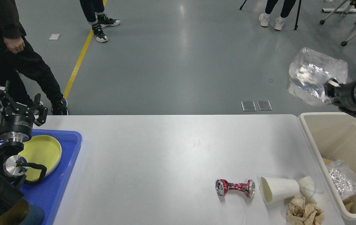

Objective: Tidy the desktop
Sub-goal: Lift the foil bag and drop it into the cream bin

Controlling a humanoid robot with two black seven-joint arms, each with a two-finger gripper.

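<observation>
Broadly, the desktop [165, 156] fills the lower middle, its long axis running left to right. At its right end stands a beige bin [324, 147] holding crumpled foil [343, 182] and brown scraps. At the left, a blue tray [62, 175] holds a yellow plate [45, 150]. Above the bin's far edge, the right gripper [330, 90] pinches a clear plastic bag held in the air. The left gripper [15, 104], fingers spread, hovers above the tray. Near the desktop's front right lie two white cups [279, 189], brown paper [304, 212] and a crushed red can [234, 187].

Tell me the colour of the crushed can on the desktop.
Red with silver ends: the crushed can shows best in the head view, beside a tipped white cup.
</observation>
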